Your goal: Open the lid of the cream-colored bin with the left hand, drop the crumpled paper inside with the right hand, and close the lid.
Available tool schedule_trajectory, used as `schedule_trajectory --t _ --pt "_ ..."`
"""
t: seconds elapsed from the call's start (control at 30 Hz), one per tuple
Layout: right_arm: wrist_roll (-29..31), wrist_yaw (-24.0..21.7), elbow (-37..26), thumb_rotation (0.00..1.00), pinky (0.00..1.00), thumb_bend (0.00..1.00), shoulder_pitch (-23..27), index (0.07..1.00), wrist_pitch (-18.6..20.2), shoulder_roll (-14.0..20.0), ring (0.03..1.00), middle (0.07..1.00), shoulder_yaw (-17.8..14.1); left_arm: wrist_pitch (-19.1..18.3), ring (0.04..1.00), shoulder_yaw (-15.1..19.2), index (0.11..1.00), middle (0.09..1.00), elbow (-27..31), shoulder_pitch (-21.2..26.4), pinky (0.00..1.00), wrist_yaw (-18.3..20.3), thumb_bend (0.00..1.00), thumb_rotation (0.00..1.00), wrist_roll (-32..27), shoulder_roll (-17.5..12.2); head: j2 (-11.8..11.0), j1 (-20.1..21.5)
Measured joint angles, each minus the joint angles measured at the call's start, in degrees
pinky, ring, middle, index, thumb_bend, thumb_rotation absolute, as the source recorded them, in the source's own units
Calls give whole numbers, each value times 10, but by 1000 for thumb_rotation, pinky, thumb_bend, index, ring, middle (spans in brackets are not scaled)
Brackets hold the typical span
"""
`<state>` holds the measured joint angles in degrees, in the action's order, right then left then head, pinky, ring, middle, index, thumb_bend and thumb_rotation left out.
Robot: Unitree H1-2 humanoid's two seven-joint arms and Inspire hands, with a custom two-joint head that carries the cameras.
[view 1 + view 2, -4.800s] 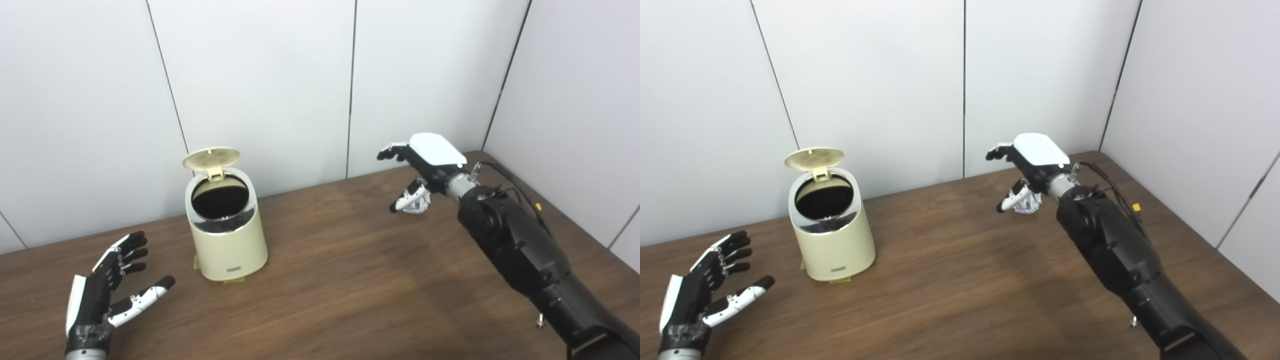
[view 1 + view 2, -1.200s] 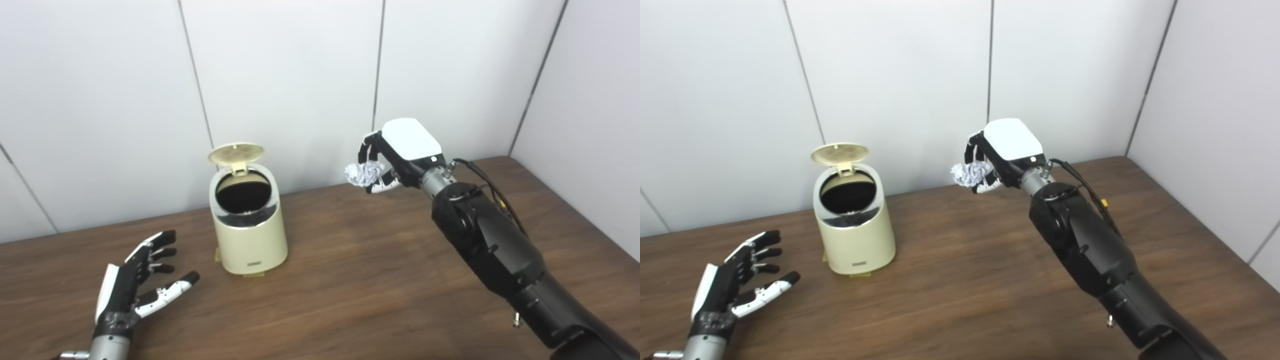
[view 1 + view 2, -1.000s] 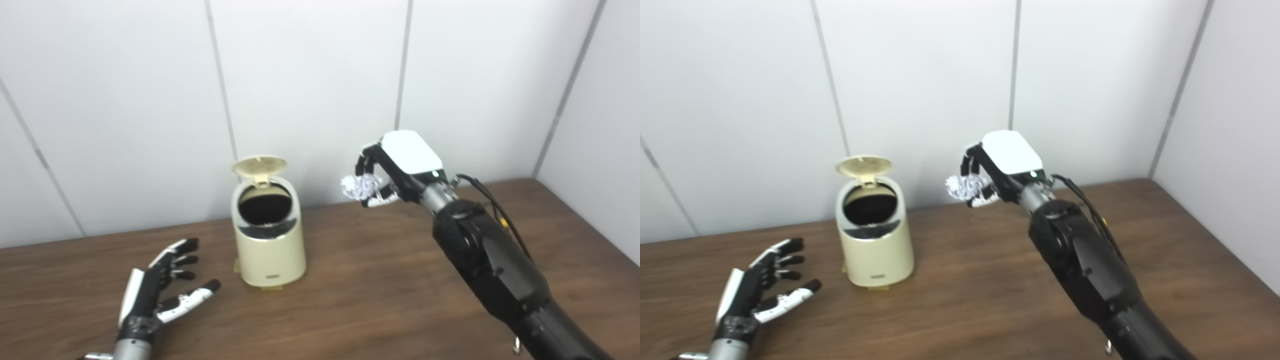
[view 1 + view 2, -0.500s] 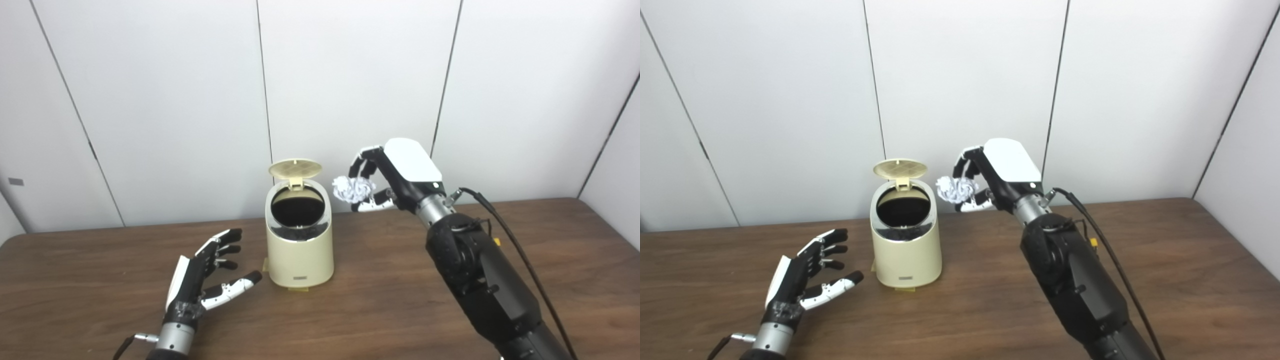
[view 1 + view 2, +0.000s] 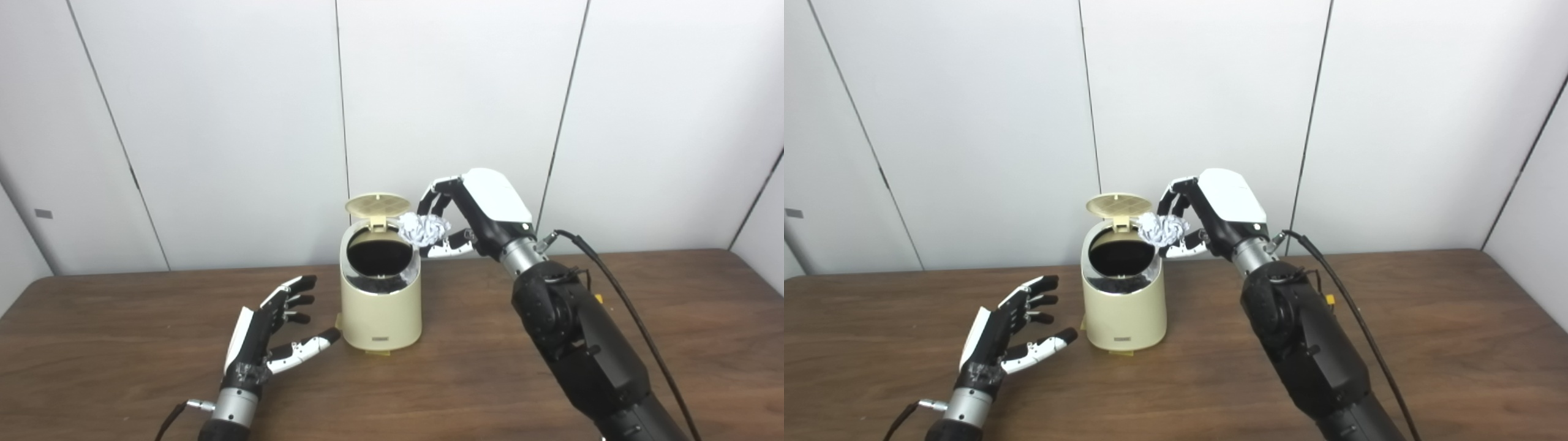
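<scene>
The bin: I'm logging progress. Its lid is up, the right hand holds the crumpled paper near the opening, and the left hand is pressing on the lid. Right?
Not quite. The left hand is not on the lid; the left eye view shows it open, beside the bin. The lid is up, and the right hand holds the crumpled paper near the opening.

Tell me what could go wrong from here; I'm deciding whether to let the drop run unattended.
1. The crumpled paper sits at the right rim of the bin, not over the middle of the opening; released now, it might glance off the rim onto the table.
2. The right robot hand is close to the raised lid; moving further left could knock it shut.
3. The left robot hand is open beside the bin, not steadying it.
</scene>
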<state>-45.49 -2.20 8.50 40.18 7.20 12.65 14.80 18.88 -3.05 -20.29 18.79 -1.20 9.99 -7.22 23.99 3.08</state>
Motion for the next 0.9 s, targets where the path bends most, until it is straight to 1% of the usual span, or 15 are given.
schedule_trajectory --t 0.1,0.17,0.23,0.37,0.7,0.8,0.9 --pt "0 1 2 5 772 528 1 510 -1 -2 588 458 4 -1 775 -1 850 843 1 0 623 -2 798 264 -1 1 2 0" --pt "0 1 4 5 766 528 3 507 -1 -3 589 461 5 -1 774 -1 852 844 1 0 618 -2 798 264 -1 1 2 -1" --pt "0 2 8 5 737 528 5 505 -1 -5 587 463 7 -2 773 -1 851 846 2 -1 613 -3 793 266 0 1 3 -2" --pt "0 6 17 5 719 528 8 508 -3 -11 584 460 17 -3 773 -3 851 845 3 -1 617 -3 788 258 0 1 4 -3" --pt "-3 19 37 5 786 527 10 514 -6 -25 607 457 32 -11 775 -6 852 845 6 -2 611 -4 802 278 1 4 9 -6" --pt "0 19 39 5 769 527 10 508 -6 -27 600 462 32 -13 770 -6 852 843 7 -2 615 -4 808 286 1 5 10 -7" --pt "12 12 39 8 736 523 10 539 -3 -30 596 455 31 -14 769 -6 851 843 8 -2 618 -4 800 282 4 7 11 -8"
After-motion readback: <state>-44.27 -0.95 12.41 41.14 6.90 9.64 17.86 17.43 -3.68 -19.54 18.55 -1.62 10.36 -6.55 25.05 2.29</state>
